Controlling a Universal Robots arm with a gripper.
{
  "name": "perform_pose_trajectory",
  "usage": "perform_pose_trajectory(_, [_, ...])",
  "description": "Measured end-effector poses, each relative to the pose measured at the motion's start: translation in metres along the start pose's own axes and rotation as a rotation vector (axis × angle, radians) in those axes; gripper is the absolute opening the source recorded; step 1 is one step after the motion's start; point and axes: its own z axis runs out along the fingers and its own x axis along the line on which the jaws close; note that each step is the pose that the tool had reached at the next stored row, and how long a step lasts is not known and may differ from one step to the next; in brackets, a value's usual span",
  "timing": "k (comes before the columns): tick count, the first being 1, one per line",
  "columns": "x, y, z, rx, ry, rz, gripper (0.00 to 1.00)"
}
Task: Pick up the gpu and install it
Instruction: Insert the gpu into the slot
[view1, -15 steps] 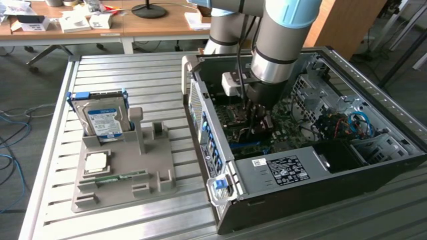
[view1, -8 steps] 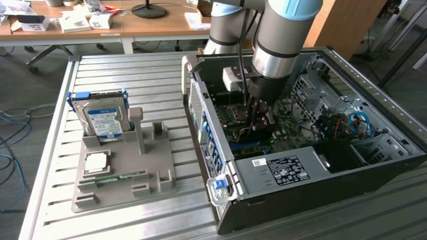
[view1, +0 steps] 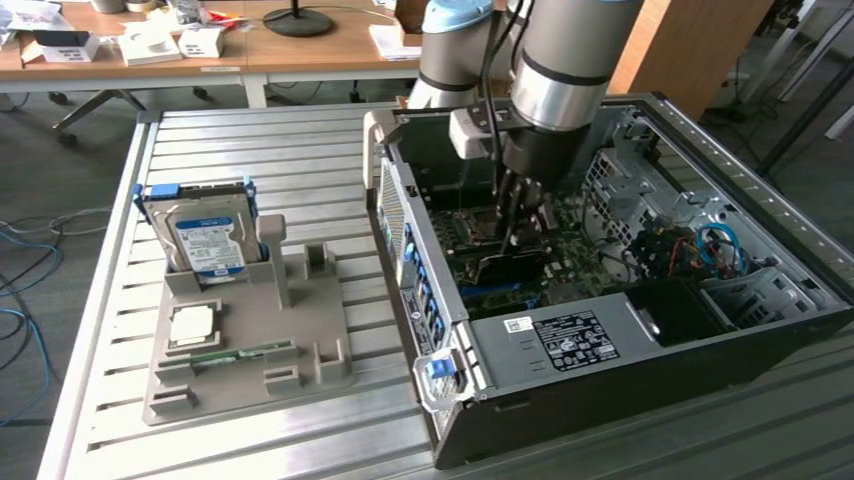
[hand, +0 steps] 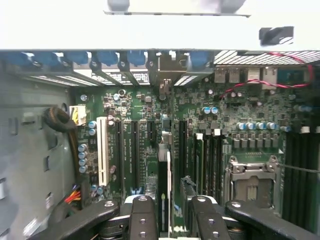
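The tool (hand: 170, 212) is down inside the open computer case (view1: 747, 330), clamped on the gpu (hand: 164, 192), which it holds edge-on between its fingers (hand: 143, 220) directly above the motherboard (hand: 250, 120). In the wrist view the card runs lengthwise along the row of expansion slots (hand: 131, 150), beside the white slot (hand: 103, 150), with its far end reaching toward the slotted rear panel of the case (hand: 125, 75). Whether the card edge has entered a slot or hangs just above it, I cannot tell.

The main risk, as I judge it, is misalignment: if the card's edge sits slightly off the slot's line or is tilted, pressing down could jam it against the slot wall or the neighbouring components and strain the board. The bracket end could also catch on the rear panel instead of dropping into its opening. A slip in the grip would let the thin card twist.

Outside the case, on the desk (view1: 267, 140), the grey fixture tray (view1: 314, 355) carries the hard drive (view1: 207, 240) and the memory stick (view1: 234, 353), both well apart from the case.
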Motion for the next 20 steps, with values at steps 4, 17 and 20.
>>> perform_pose_trajectory(4, [0.0, -0.0004, -0.0174, 0.0001, 0.0001, 0.0, 0.33])
perform_pose_trajectory(17, [-0.002, -0.0014, -0.0678, 0.0018, 0.0001, 0.0, 0.33])
perform_pose_trajectory(20, [-0.002, -0.0016, -0.0762, 0.0023, 0.0, 0.0, 0.33])
